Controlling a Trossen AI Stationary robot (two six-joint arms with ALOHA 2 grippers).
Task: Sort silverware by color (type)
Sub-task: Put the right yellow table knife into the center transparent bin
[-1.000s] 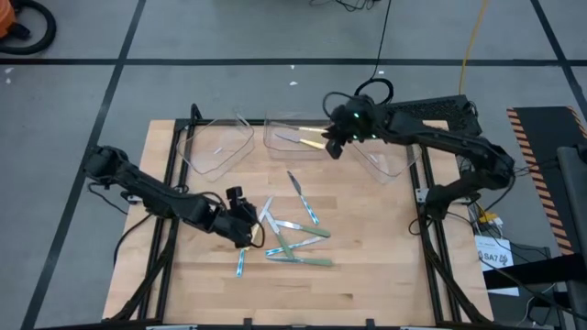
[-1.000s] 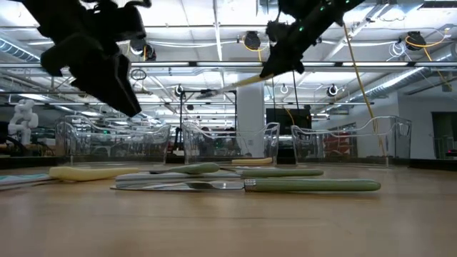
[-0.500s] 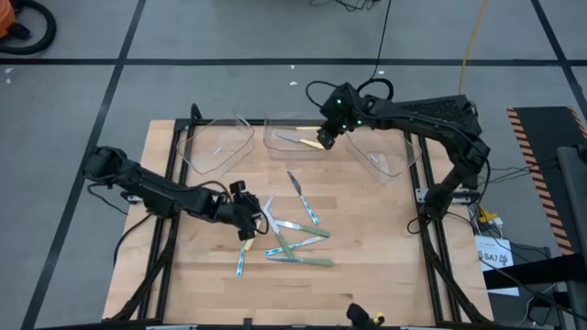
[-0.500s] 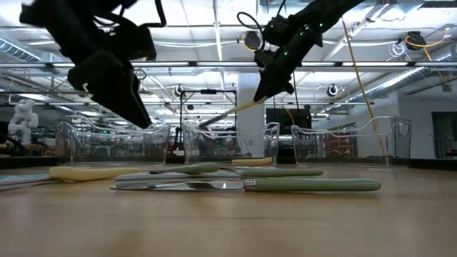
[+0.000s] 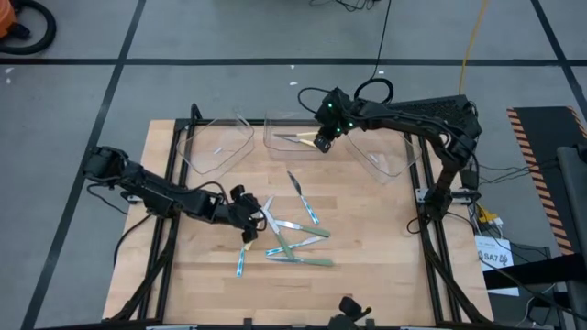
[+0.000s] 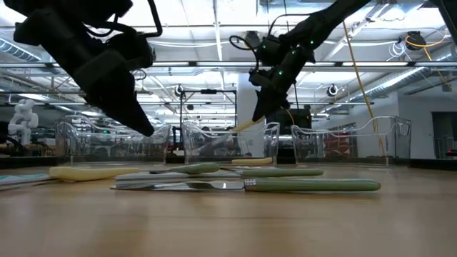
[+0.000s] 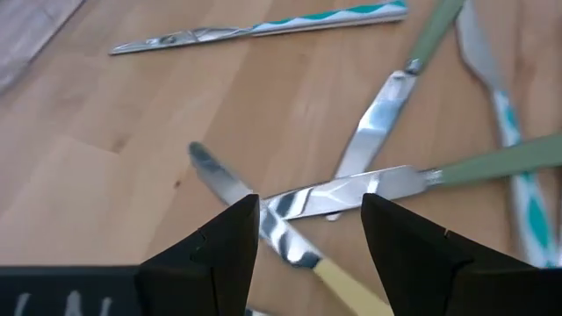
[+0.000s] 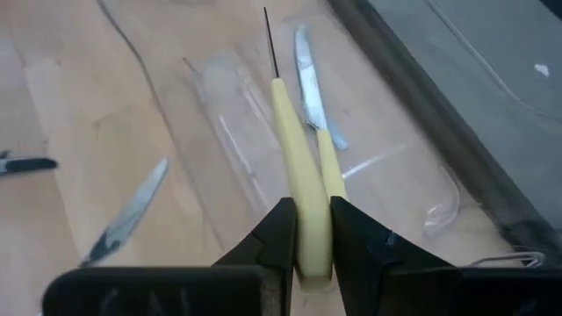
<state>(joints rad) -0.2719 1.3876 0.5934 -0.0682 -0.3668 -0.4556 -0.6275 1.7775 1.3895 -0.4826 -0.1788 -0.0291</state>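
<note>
Yellow-handled utensil (image 8: 301, 189) pinched by right gripper (image 5: 320, 142) over the middle tray (image 5: 275, 137) — left gripper (image 7: 307, 230), fingers apart, above the knife pile (image 5: 292, 236).

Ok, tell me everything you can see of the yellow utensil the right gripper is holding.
The yellow-handled utensil is slim, with a pale yellow, plastic-looking handle. The right gripper is shut on the handle's end, its fingers pressing both sides. The far end points away as a thin dark line; its type cannot be told. It hangs tilted downward over the middle clear tray, where a second yellow-handled knife already lies. From the low view it looks clear of the tray's floor.
</note>
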